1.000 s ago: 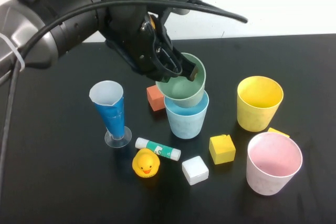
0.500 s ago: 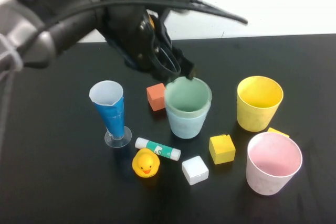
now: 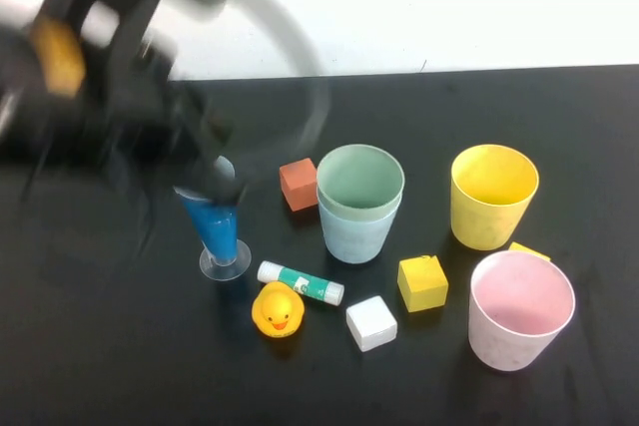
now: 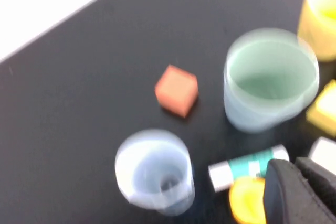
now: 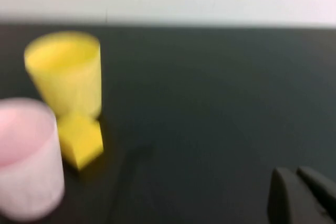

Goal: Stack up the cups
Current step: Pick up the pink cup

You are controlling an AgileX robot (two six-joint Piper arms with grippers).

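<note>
The green cup (image 3: 359, 179) sits nested in the blue cup (image 3: 355, 231), released; first stacking step judged complete. The left gripper (image 3: 205, 162) is clenched and empty, apparently above the tall blue glass (image 3: 215, 231), though motion blur obscures its outline; the nested pair stands well to its right. The right gripper (image 5: 302, 195) is clenched, empty, high over bare table, with the yellow cup (image 3: 492, 195) and pink cup (image 3: 520, 308) ahead of it. Next move calls for grasping one remaining cup by its rim and carrying it over the pair.
</note>
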